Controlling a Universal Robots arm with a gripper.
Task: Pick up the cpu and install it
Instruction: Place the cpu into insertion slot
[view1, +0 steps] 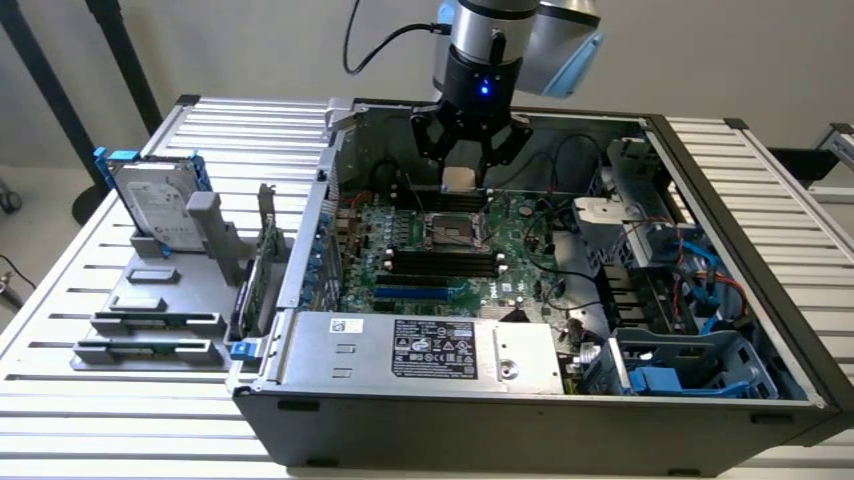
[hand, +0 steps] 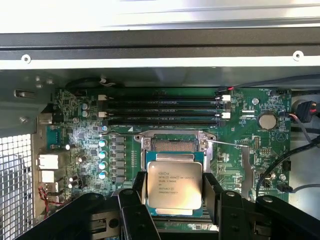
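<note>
End effector (view1: 465, 165): we saw it pinching the chip (hand: 174, 185) by opposite edges.
Chip: it hung just above the open socket (hand: 173, 144).
Handling: we judged it light, stiff, fragile; edges only.

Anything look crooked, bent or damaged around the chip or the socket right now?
Nothing stands out. The cpu sits level in the hand and looks square to the open socket beneath it.
</note>
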